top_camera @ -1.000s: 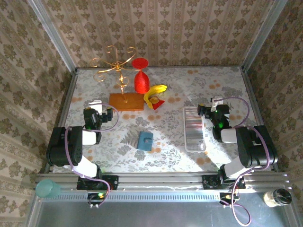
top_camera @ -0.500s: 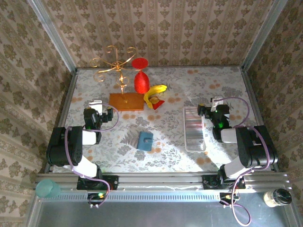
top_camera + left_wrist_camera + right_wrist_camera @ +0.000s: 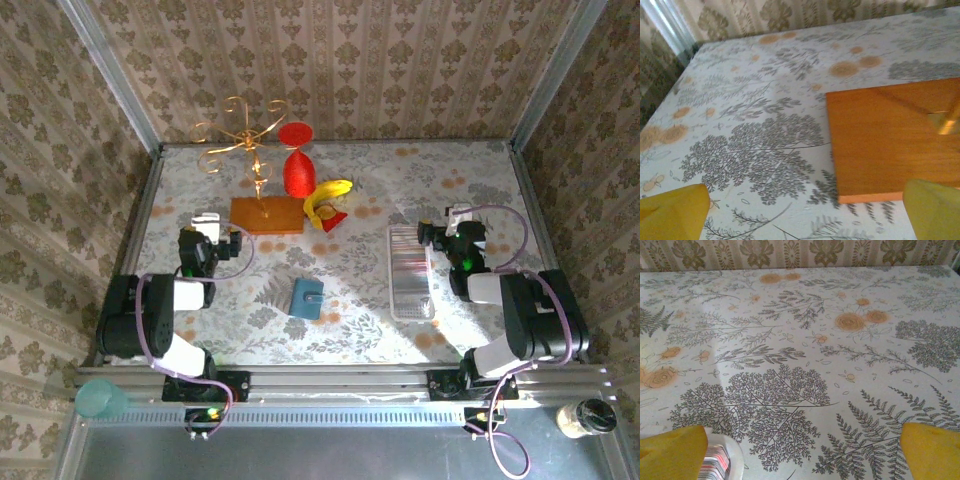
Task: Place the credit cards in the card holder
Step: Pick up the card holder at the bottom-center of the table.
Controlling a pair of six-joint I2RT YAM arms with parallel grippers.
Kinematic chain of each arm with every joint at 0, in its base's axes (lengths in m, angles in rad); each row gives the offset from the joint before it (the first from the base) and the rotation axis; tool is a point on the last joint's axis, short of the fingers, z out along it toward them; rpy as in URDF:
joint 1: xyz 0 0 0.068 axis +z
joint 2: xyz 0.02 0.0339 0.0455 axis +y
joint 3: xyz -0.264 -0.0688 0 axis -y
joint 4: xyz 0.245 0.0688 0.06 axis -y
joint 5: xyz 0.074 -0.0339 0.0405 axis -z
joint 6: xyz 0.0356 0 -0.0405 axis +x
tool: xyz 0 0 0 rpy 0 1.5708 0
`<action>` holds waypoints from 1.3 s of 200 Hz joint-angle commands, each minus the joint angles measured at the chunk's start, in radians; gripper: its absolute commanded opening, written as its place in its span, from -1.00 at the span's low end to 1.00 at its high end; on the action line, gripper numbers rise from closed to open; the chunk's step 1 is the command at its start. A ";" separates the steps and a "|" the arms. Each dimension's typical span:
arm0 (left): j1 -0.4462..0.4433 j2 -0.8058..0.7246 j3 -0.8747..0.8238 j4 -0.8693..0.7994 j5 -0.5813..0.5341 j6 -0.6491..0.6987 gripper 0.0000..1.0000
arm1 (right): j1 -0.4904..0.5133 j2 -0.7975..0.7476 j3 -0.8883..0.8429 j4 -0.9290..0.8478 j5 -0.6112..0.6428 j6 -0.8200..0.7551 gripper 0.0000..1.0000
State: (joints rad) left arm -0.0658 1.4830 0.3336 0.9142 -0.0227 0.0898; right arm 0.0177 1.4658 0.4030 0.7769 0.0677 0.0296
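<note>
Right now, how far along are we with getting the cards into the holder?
Done: nothing visible; no card shows in the card holder. In hand: nothing; the left gripper and right gripper are open and empty. Left: everything; the blue item between the arms is the holder, and the credit cards seem to be in the white tray at right.

A table (image 3: 480,180) has a cloth with leaves and flowers on it. On the far left part lies an orange board (image 3: 266,215) with a curly gold wire stand (image 3: 243,135) on it. Just right of it stands a red glass (image 3: 298,170), then a yellow banana (image 3: 328,192). A small blue-green pouch (image 3: 306,298) lies in the middle. A green cup (image 3: 99,398) sits near left, and a jar (image 3: 585,417) near right.
</note>
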 commanded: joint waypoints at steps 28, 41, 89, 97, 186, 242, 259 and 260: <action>-0.062 -0.417 -0.017 -0.326 -0.055 -0.066 1.00 | 0.005 -0.354 0.008 -0.342 0.120 0.119 1.00; -0.076 -0.524 0.014 -0.476 -0.070 -0.115 1.00 | 0.003 -0.451 0.029 -0.490 0.180 0.196 1.00; -0.062 -0.749 0.119 -0.951 -0.156 -0.617 1.00 | -0.017 -0.667 0.161 -0.987 0.234 0.469 1.00; -0.052 -0.767 0.142 -1.062 -0.180 -0.704 1.00 | -0.019 -0.684 0.161 -0.987 0.199 0.471 1.00; 0.052 -0.872 0.126 -1.197 0.303 -0.815 1.00 | 0.002 -0.802 0.293 -1.217 -0.259 0.632 0.61; -0.321 -0.636 0.298 -1.368 0.229 -0.674 1.00 | 0.534 -0.661 0.396 -1.275 -0.007 0.698 0.39; -0.400 -0.618 0.300 -1.379 0.220 -0.671 1.00 | 0.683 -0.592 0.391 -1.232 0.037 0.753 0.22; -0.409 -0.619 0.298 -1.377 0.222 -0.672 1.00 | 0.691 -0.587 0.391 -1.230 0.038 0.755 0.21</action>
State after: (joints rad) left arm -0.3840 0.8471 0.6071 -0.3809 0.2054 -0.6300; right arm 0.5503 0.8085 0.7769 -0.4503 -0.0090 0.7006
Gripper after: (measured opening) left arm 0.999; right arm 0.646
